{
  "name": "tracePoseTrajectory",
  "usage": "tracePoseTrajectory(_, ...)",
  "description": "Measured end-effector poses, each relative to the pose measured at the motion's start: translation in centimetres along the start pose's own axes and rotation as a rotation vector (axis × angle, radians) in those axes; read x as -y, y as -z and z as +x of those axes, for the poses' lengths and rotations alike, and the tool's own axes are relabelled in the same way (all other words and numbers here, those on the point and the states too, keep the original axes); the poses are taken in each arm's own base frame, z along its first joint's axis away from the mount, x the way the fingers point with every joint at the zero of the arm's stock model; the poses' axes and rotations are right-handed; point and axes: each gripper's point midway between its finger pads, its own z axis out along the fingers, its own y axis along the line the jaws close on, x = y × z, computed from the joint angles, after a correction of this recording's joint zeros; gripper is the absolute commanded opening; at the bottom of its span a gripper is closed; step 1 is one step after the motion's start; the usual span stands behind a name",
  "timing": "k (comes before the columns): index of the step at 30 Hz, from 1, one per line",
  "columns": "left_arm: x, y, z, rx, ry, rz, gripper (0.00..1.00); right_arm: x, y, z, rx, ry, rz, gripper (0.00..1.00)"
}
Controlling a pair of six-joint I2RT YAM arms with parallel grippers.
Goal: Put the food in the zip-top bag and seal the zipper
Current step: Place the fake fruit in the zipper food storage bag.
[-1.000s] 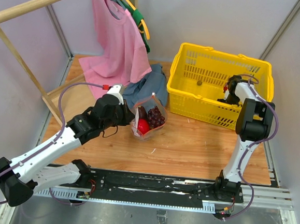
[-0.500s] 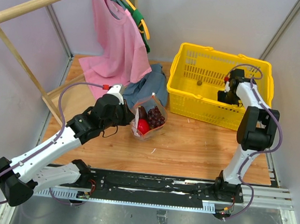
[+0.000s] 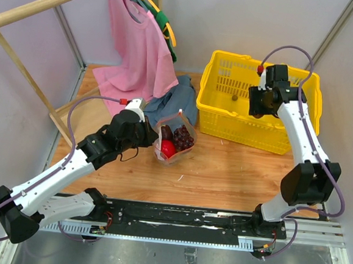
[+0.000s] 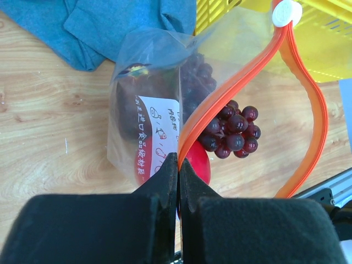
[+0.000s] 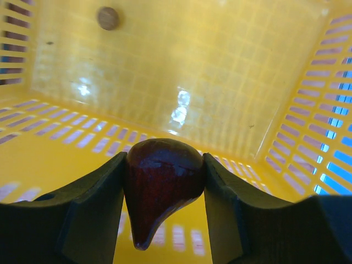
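Observation:
The clear zip-top bag point(image 3: 176, 149) lies on the table with its mouth open. It holds a red round fruit point(image 3: 168, 148) and a dark purple grape bunch point(image 3: 183, 137). In the left wrist view the bag point(image 4: 148, 110), its white label point(image 4: 159, 124), the grapes point(image 4: 231, 129) and the red fruit point(image 4: 199, 162) show. My left gripper point(image 4: 179, 165) is shut on the orange zipper strip point(image 4: 242, 82) at the near mouth edge. My right gripper point(image 5: 164, 181) is shut on a dark red-brown teardrop fruit point(image 5: 162, 187), held above the yellow basket floor. The tan-yellow cluster is out of view.
The yellow plastic basket point(image 3: 230, 69) stands at the back right, with a small brown round item point(image 5: 108, 17) on its floor. A blue cloth point(image 3: 172, 104) lies behind the bag. A pink shirt point(image 3: 137, 49) hangs on a wooden rack point(image 3: 23, 65) at the back left.
My right gripper has risen from the basket's right side and moved left over the basket, carrying the dark fruit. The left arm and bag have not moved.

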Motion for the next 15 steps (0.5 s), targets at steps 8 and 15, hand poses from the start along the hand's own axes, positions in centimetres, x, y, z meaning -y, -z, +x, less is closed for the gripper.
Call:
tracePoseTrajectory(8, 0.2, 0.3, -0.4, 0.005, 0.009, 0.0, 0.0, -5.1, 8.2, -3.3, 0.282, 0.107, -0.11, 0.29)
tracePoseTrajectory(15, 0.2, 0.4, -0.7, 0.011, 0.014, -0.01, 0.0, -11.2, 13.4, -2.7, 0.443, 0.238, -0.302, 0.29)
